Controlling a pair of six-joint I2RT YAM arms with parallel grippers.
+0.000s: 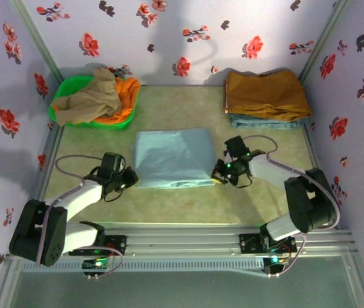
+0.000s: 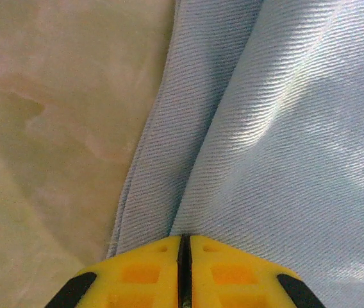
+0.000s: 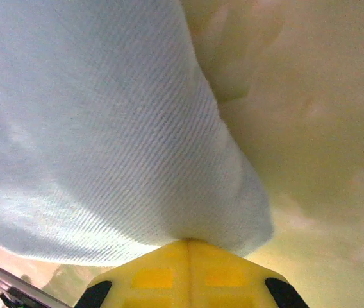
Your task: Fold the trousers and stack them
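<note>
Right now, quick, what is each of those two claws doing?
Left gripper: slightly open, at the edge of the trousers.
Right gripper: closed, gripping a corner of the trousers.

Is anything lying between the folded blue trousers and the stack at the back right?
Nothing visible. Only bare table lies between the trousers and the stack topped by the mustard-brown garment. The right pincer grips their near right corner, off that path.
</note>
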